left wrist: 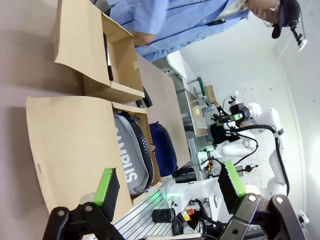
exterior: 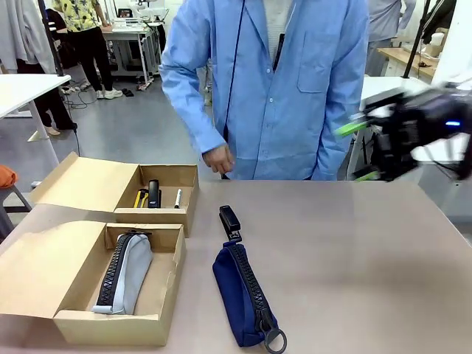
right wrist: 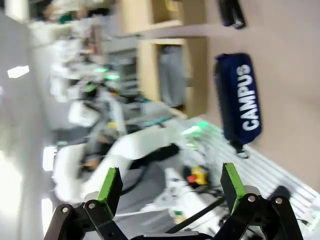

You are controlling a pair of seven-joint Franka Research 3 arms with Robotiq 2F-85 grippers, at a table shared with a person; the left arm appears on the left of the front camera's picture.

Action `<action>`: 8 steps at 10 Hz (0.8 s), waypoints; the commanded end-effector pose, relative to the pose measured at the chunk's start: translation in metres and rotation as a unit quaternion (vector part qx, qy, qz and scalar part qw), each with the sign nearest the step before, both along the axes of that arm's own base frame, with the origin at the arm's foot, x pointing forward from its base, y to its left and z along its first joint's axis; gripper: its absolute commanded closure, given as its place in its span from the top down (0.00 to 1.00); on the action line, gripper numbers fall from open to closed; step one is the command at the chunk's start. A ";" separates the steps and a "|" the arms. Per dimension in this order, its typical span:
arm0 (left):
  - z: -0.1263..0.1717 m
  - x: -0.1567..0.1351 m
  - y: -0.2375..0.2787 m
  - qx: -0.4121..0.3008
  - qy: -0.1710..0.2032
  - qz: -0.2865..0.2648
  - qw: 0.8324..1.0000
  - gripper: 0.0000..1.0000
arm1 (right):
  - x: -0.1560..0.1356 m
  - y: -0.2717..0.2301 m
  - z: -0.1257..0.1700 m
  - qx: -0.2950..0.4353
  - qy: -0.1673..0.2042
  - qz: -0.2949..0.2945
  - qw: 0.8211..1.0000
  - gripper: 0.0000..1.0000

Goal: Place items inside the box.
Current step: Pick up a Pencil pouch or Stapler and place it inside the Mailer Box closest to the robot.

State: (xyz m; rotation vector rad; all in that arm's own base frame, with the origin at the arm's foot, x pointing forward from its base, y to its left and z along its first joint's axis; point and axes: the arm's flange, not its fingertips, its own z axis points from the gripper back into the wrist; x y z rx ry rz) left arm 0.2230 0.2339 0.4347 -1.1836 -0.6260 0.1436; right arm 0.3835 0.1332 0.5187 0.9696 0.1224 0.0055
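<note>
Box (exterior: 110, 327) holds grey pouch (exterior: 130, 271), right tool (exterior: 359, 151) spread (empty)

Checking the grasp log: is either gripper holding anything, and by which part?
Nothing is held. The left gripper and the right gripper are both open and empty.

The right gripper (exterior: 358, 151) was a blurred black two-finger unit with bright green pads (exterior: 351, 127) and a small blue light (exterior: 451, 124) on its wrist. The left gripper (left wrist: 168, 182) showed black linkages with silver pivot pins (left wrist: 248, 198). The person wore a light blue button-front work coat (exterior: 295, 88) with a chest pocket and a thin black cord (exterior: 235, 74).
</note>
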 end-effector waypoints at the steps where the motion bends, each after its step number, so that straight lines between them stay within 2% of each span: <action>1: 0.002 -0.001 0.000 -0.003 -0.014 0.000 1.000 1.00 | 0.027 0.031 -0.020 -0.151 -0.022 0.017 0.988 1.00; 2: 0.002 -0.001 0.000 -0.003 -0.014 0.000 1.000 1.00 | 0.027 0.005 -0.010 -0.074 -0.017 0.025 0.997 1.00; 3: 0.002 -0.001 0.000 -0.003 -0.014 0.000 1.000 1.00 | 0.012 -0.071 0.007 0.026 -0.022 -0.030 0.999 1.00; 4: 0.002 -0.001 0.000 -0.003 -0.014 0.000 1.000 1.00 | -0.025 -0.146 0.012 0.082 -0.045 -0.098 0.991 1.00; 5: 0.002 -0.001 0.000 -0.003 -0.014 0.000 1.000 1.00 | -0.076 -0.208 0.003 0.150 -0.076 -0.152 0.974 1.00; 6: 0.002 -0.001 0.000 -0.003 -0.014 0.000 1.000 1.00 | -0.117 -0.244 -0.017 0.172 -0.075 -0.217 0.958 1.00; 7: 0.002 -0.001 0.000 -0.003 -0.014 0.000 1.000 1.00 | -0.142 -0.261 -0.041 0.192 -0.057 -0.273 0.941 1.00; 8: 0.002 -0.001 0.000 -0.003 -0.014 0.000 1.000 1.00 | -0.149 -0.269 -0.055 0.221 -0.053 -0.303 0.925 1.00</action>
